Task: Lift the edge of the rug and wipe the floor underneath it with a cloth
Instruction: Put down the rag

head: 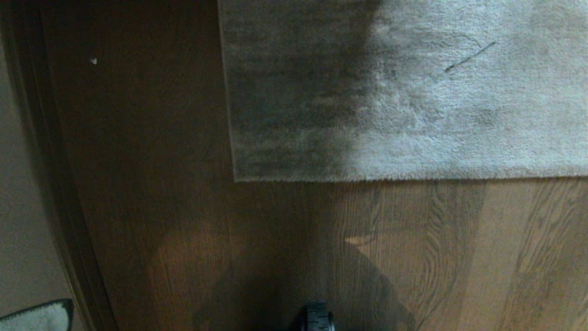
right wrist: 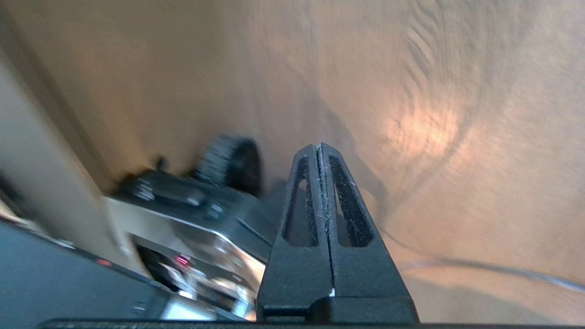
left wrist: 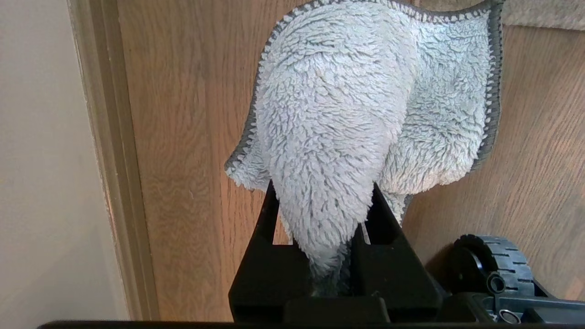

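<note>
Rug edge (head: 404, 177) lies flat on the floor (head: 151, 151) ahead of me: one rug, with one square corner (head: 235, 179) showing at the near left and a straight hem running off to the right. Left of that corner the brown planks reach a skirting board (head: 69, 230) and one pale wall (head: 18, 207).

At the far lower left of my head view a grey fuzzy scrap (head: 39, 317) peeks in; it may be the cloth, though too little shows to be sure. My left wrist view settles more: one cloth (left wrist: 347, 114), pale grey-white with a darker stitched border, hangs from my left gripper (left wrist: 322, 201), whose two fingers (left wrist: 267, 214) pinch its bunched lower end. It hangs over the planks just beside the skirting, well apart from the rug corner.

One ribbed wheel (head: 318, 317) of my base sits at the bottom middle of the head view.

My right gripper (right wrist: 319, 148) hangs over bare floor near the base, its two fingers (right wrist: 301, 201) pressed together with nothing between them.
</note>
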Robot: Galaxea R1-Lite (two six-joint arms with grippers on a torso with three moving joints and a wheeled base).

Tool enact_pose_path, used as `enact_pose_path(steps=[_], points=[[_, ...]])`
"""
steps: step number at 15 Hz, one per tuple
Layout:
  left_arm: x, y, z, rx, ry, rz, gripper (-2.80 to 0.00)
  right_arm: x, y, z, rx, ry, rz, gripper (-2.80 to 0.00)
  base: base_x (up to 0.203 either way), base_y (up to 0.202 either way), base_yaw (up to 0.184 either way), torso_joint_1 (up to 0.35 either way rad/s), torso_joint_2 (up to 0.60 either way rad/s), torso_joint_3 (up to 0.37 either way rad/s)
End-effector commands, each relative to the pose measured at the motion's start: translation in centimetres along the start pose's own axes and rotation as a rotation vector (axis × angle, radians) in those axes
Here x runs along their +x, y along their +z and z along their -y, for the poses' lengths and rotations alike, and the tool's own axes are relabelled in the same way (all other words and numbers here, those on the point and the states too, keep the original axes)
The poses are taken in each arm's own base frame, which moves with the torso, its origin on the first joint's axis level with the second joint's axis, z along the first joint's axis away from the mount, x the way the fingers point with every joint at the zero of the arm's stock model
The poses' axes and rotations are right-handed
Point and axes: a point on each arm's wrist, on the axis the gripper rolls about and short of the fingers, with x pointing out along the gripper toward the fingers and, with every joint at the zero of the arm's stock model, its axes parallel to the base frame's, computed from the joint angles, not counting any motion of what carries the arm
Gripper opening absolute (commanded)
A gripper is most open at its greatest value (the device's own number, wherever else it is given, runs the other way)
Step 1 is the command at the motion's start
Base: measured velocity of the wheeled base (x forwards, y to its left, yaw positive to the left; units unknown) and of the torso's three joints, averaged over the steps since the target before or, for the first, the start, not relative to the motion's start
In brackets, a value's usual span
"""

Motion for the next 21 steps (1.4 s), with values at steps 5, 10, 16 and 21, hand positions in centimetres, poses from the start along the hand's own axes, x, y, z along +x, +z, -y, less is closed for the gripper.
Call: enact_pose_path(steps=[5,10,16,21], points=[[0.0,0.0,0.0,-0.001,0.0,0.001,-2.8,1.7,-1.1,-0.2,-0.113,-0.261,-0.178,-2.8,0.0,0.0,0.0,0.0,0.0,0.0],[0.0,0.0,0.0,-0.001,0.0,0.001,-2.8,0.4,-1.9,-0.6,-0.117,-0.37,-0.009,-2.8,0.0,0.0,0.0,0.0,0.0,0.0],[0.0,0.0,0.0,-0.001,0.0,0.002,-2.8,-0.9,-2.6,-1.0,-0.16,-0.374,0.24,-2.8,0.0,0.0,0.0,0.0,0.0,0.0],[0.0,0.0,0.0,-0.001,0.0,0.001,-2.8,-0.9,-2.5,-1.0,-0.162,-0.372,0.262,-2.8,0.0,0.0,0.0,0.0,0.0,0.0]])
